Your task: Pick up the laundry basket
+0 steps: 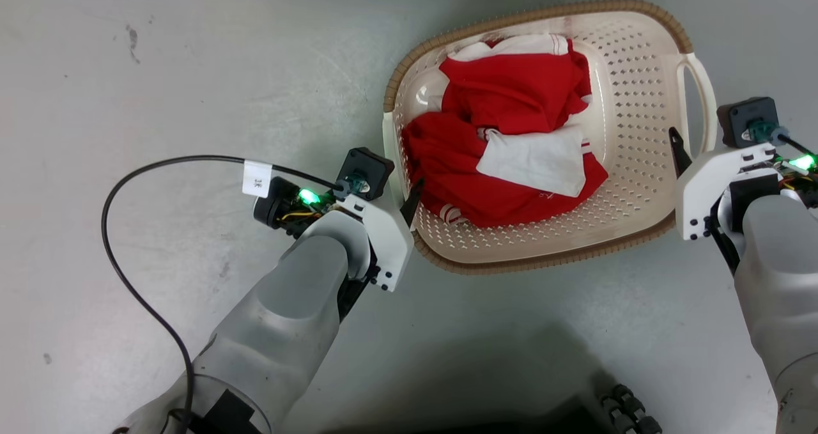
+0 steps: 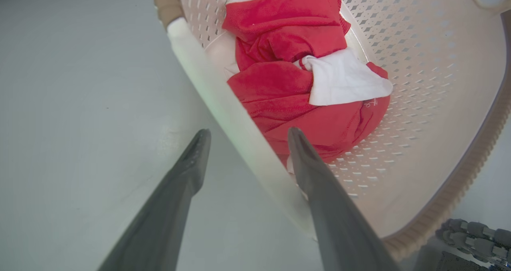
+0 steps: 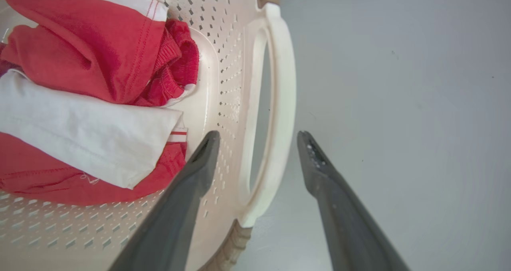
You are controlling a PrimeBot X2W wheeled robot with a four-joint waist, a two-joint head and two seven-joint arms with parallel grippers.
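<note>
A cream basket [image 1: 639,101] with a brown rim [image 1: 537,11] stands on a grey floor [image 1: 192,69] between a robot's two arms. It holds a heap of red and white clothes [image 1: 511,95].

The left hand [image 2: 247,132] is spread wide astride the left handle [image 2: 223,103]. One dark finger [image 2: 315,175] hangs inside the basket just beside the clothes, and the other hangs outside over the floor. The cream bar runs between them, and as far as I can tell neither finger touches it. The right hand [image 3: 258,135] is likewise spread astride the right handle [image 3: 283,103], one finger inside the basket and one outside. Neither hand grips anything yet.

The step in hand looks to be closing on both handles before the lift. To do it well, I judge each hand should first sink a little, so the bar sits deep between the fingers and not at the tips. Then each should press together on the bar alone. The left hand's inner finger is near the red cloth, and catching fabric would weaken the grip. Both hands should close at about the same time, then rise level and together, because a one-sided pull would tilt the basket and slide the clothes. The plastic loops may flex, so a slow first lift would show whether the grip holds.
</note>
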